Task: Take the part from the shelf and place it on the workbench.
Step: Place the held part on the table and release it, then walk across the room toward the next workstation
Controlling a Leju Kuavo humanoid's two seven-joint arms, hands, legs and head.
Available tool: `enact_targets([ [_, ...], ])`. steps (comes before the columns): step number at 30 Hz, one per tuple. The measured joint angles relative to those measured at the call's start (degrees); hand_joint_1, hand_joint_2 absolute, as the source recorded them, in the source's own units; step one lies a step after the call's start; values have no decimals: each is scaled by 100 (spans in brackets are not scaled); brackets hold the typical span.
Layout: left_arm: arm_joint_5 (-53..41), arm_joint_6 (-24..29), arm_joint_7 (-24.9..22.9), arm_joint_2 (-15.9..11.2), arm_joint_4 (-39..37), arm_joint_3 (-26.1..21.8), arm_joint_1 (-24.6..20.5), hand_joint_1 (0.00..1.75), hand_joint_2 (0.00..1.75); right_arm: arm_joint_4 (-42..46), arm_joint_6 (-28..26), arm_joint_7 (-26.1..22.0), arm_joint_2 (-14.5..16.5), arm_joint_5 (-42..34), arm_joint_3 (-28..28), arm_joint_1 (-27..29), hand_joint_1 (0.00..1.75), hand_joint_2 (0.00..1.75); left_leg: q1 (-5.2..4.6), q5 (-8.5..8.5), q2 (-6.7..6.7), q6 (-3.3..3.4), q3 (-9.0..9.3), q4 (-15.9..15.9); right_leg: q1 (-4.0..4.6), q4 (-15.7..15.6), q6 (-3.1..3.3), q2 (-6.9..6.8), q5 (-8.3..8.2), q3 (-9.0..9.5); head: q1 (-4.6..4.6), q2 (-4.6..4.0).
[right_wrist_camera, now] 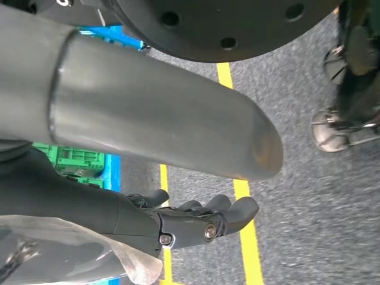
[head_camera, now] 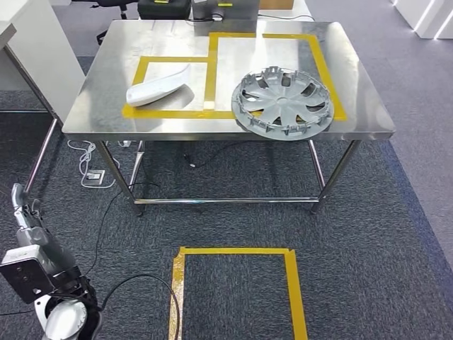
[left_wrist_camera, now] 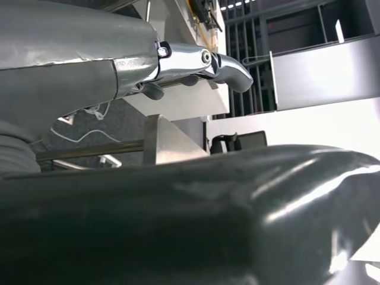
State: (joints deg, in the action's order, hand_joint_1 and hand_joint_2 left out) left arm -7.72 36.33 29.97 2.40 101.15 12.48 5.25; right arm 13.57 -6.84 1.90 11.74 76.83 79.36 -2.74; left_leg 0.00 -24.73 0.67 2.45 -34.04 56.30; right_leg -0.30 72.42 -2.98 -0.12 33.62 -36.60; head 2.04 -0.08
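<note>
Landmark: stainless steel desk (head_camera: 160,120) marked with yellow tape.
Part: silver plastic wheel cover (head_camera: 282,103) lies flat on desk, right side; white curved part (head_camera: 158,84) left of it.
Left robot hand (left_wrist_camera: 197,62): empty, fingers extended.
Right robot hand (right_wrist_camera: 197,222): empty, fingers loosely extended above carpet.

A: Floor?

B: Dark grey carpet (head_camera: 374,234), short pile. A square outline of yellow tape (head_camera: 235,283) is stuck on it, near the bottom of the head view. A paler grey strip runs along the right side.

A: Furniture?

B: Stainless steel table (head_camera: 96,85) on tubular legs with a low crossbar (head_camera: 224,201). Yellow tape marks two boxes on its top. A white cabinet (head_camera: 37,49) stands just beside the table's left edge.

A: Anything underneath?

B: White cable (head_camera: 83,159) coiled by the table's left legs; a black cable (head_camera: 107,219) trails over the carpet.

A: Light?

B: Bright and even, glare across the steel top.
</note>
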Motion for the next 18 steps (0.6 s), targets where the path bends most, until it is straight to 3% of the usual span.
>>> enact_targets([
  [2,0,0,0,0,1,-1,5,0,0,1,-2,-1,0,0,0,-9,0,0,-7,110,0,-35,-143,44,3,-736,27,0,-249,627,2,1],
  [3,-1,0,0,0,1,-1,6,0,0,2,-3,-1,0,0,0,-16,0,0,-16,160,0,-59,-188,70,6,-1217,50,1,-233,978,1,1],
  [4,-1,1,0,0,2,-2,6,0,0,2,-3,-3,0,0,-1,-23,0,0,-22,214,4,-85,-214,86,13,-1582,77,5,-169,1213,0,0],
  [5,-3,1,0,0,2,-3,7,0,0,2,-3,-5,1,0,-1,-28,0,0,-24,269,10,-114,-231,89,24,-1797,106,8,-106,1336,-1,1],
  [7,-6,2,0,-1,2,-4,11,0,0,2,-3,-5,4,-1,-1,-25,0,0,-9,347,14,-185,-251,82,29,-1865,188,2,-137,1285,3,0],
  [8,-7,2,0,-1,2,-6,15,0,0,2,-3,-3,8,-1,0,-21,0,0,1,265,4,-224,-275,124,25,-1865,241,-11,-188,1239,1,0],
  [10,-4,2,0,-2,2,-11,24,0,0,3,-4,-1,13,-1,0,-16,0,0,22,-218,-17,-294,-379,506,12,-1871,328,-38,-319,1111,-22,-1],
  [12,-2,2,0,-2,2,-16,32,0,0,4,-5,-2,13,0,0,-16,0,0,37,-797,-24,-343,-515,1251,21,-1853,357,-48,-454,951,-41,-1],
  [13,-1,2,0,-2,2,-16,35,0,0,4,-4,-2,13,0,0,-15,0,0,41,-919,-25,-358,-540,1578,24,-1831,355,-52,-522,864,-42,-1],
  [14,-1,2,0,-2,2,-17,38,0,0,4,-4,-2,13,0,0,-16,0,0,44,-894,-25,-364,-498,1753,26,-1799,349,-55,-587,769,-42,-1],
  [15,0,2,-1,-2,2,-17,38,0,0,4,-3,-2,14,0,0,-16,0,0,47,-762,-25,-362,-368,1720,26,-1758,340,-56,-644,671,-42,-1],
  [17,-2,8,-2,-2,2,-18,35,0,0,4,-2,-2,16,1,0,-18,0,0,50,-501,-33,-333,152,1081,26,-1662,309,-54,-733,472,-43,-1],
  [18,-4,11,-4,-1,2,-18,32,0,0,4,-1,-2,17,2,0,-19,0,0,45,-483,-41,-308,434,651,32,-1616,285,-49,-766,394,-41,-1],
])
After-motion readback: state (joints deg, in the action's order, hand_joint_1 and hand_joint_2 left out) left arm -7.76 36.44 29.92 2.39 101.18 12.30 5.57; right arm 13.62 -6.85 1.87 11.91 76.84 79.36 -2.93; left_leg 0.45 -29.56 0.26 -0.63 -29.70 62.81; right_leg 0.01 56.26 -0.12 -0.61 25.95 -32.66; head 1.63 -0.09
